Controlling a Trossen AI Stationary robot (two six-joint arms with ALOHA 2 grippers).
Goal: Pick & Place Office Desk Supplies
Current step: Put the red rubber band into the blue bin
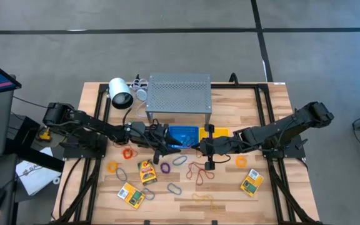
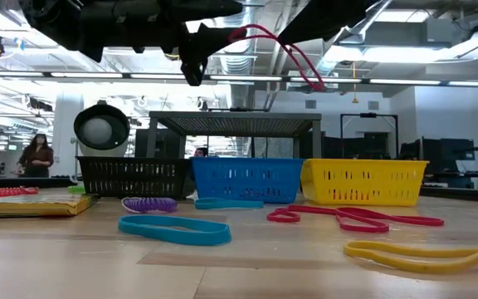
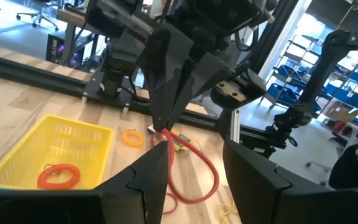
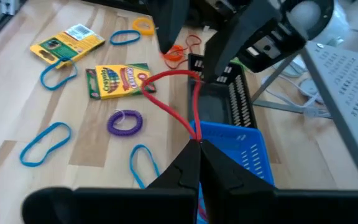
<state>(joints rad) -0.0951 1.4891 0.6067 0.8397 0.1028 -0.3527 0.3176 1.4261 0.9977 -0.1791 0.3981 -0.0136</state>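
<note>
Your right gripper (image 4: pixel 197 144) clamped tight on the red band (image 4: pixel 169 93), loop hanging in the air over the blue basket (image 4: pixel 241 146), your left gripper (image 3: pixel 194 168) facing it, fingers apart, grasping nothing.

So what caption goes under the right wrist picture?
Right gripper pinches a red band above the blue basket.

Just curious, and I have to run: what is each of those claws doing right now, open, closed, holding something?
Left gripper: open, holding nothing.
Right gripper: shut on the red band, lifted above the blue basket.
</note>
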